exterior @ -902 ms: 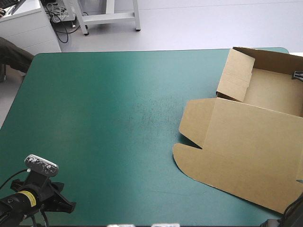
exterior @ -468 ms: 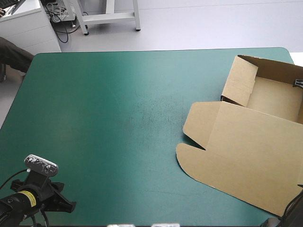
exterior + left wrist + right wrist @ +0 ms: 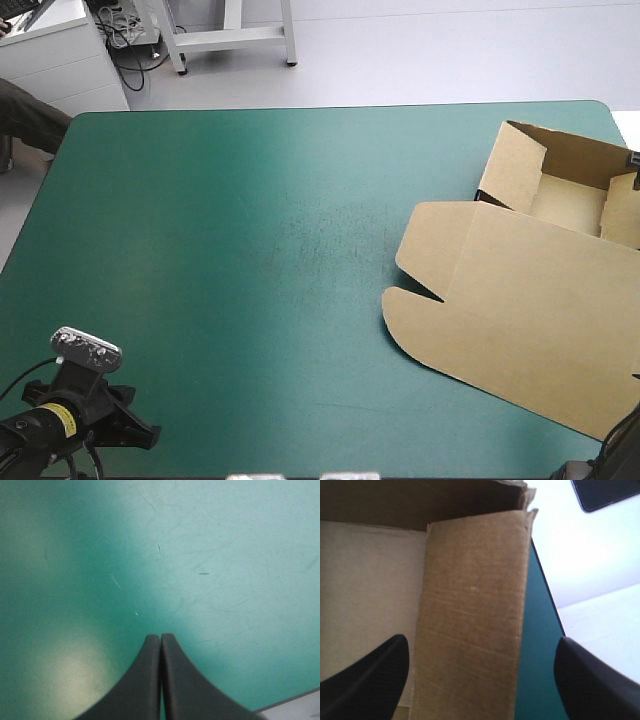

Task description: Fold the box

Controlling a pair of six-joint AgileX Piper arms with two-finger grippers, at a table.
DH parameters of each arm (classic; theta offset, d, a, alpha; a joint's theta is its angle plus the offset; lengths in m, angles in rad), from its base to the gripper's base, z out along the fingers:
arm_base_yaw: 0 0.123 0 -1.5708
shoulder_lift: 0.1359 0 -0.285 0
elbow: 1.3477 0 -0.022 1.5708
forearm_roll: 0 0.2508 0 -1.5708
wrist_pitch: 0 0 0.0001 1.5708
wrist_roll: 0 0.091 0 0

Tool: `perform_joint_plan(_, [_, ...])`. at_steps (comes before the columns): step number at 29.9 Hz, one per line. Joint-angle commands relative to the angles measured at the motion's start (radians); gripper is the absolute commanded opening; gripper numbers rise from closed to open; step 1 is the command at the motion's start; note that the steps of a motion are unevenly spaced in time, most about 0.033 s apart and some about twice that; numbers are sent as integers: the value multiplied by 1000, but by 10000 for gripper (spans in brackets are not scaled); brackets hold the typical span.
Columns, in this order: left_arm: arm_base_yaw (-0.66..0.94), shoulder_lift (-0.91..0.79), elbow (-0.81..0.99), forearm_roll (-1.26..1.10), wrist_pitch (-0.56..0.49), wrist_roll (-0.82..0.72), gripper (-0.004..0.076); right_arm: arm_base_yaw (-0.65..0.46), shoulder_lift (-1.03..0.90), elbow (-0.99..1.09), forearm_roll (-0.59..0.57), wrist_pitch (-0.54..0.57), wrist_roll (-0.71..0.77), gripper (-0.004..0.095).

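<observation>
Box [image 3: 530, 300]: brown, on the right side of my table [image 3: 220, 250]. The tray part is far from me with its walls up, and the lid lies flat.
My left claw [image 3: 160, 639]: pressed together over the bare teal-green cover, near the front left corner.
My right claw [image 3: 481, 642]: spread wide, with one raised box wall between its fingers. I think it is not touching.

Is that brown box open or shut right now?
Open. The box has its lid lying flat on the table, and raised walls leave the tray uncovered.
</observation>
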Motion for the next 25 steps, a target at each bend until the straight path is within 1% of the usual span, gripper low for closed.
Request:
perform_joint_plan(1, [-5, 5, -24, 1, -39, -12, -32, -8, -117, -42, 57, 8, -17, 661])
perform_joint_plan(3, [-5, 5, -24, 1, -41, -12, -32, -8, -147, -42, 92, 8, -24, 562])
perform_joint_plan(4, [-5, 5, -24, 3, -41, -12, -32, -8, -162, -42, 113, 8, -28, 490])
perform_joint_plan(8, [-5, 5, -24, 1, -41, -12, -32, -4, -219, -42, 182, 8, -28, 121])
perform_joint_plan(10, [-5, 5, -24, 1, -41, -12, -32, -1, -248, -41, 211, 8, -28, -24])
perform_joint_plan(13, [-5, 5, -24, 1, -41, -12, -32, 18, -286, -34, 247, 8, -28, -12])
perform_joint_plan(16, [-5, 5, -24, -6, -41, -12, -32, 59, -329, -4, 256, 8, -28, -18])
perform_joint_plan(25, [-5, 5, -24, 3, -48, -12, -32, 290, -525, 285, 256, 8, -107, -18])
